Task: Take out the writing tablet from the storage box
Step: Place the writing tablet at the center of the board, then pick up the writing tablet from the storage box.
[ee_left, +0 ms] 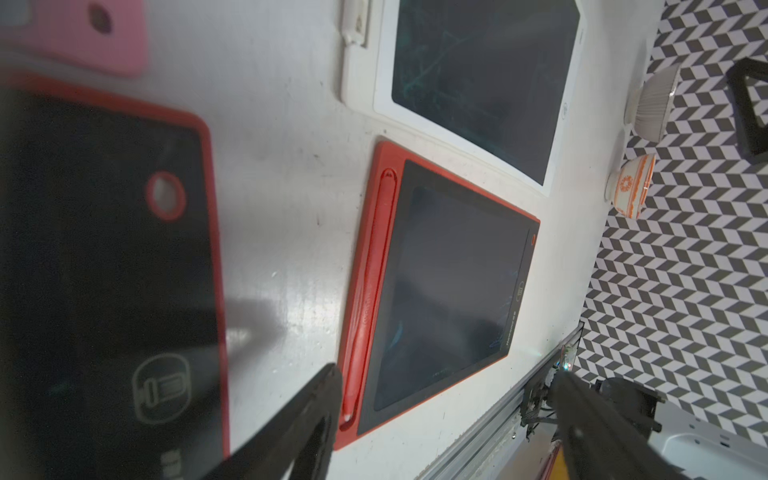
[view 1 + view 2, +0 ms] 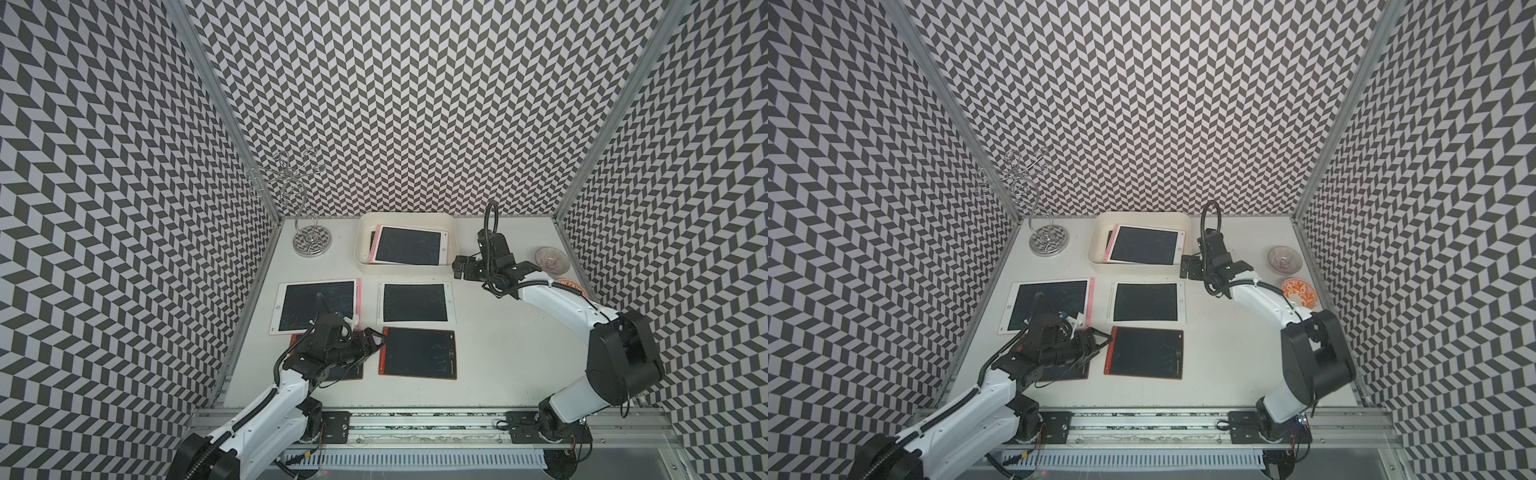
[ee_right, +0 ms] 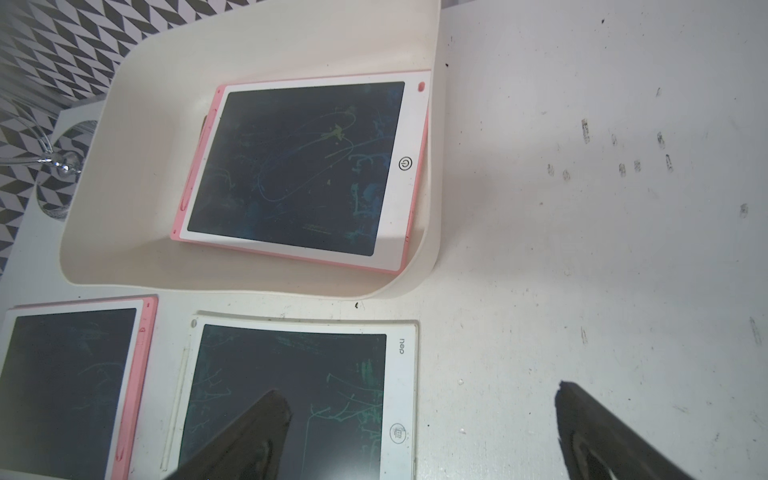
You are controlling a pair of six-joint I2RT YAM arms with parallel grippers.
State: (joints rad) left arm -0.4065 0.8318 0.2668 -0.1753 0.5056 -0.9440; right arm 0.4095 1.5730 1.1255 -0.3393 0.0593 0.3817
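Note:
The cream storage box stands at the back middle of the table. In it a pink-edged white writing tablet lies tilted on top of another. My right gripper hangs open and empty just off the box's right end. Several other tablets lie flat in front of the box. My left gripper is open and holds nothing. It is low over the gap between two red tablets, one under the arm and the other to its right.
A pink-edged tablet and a white one lie between the box and the red pair. A wire stand stands at the back left. A glass bowl and an orange-patterned bowl sit at the right edge.

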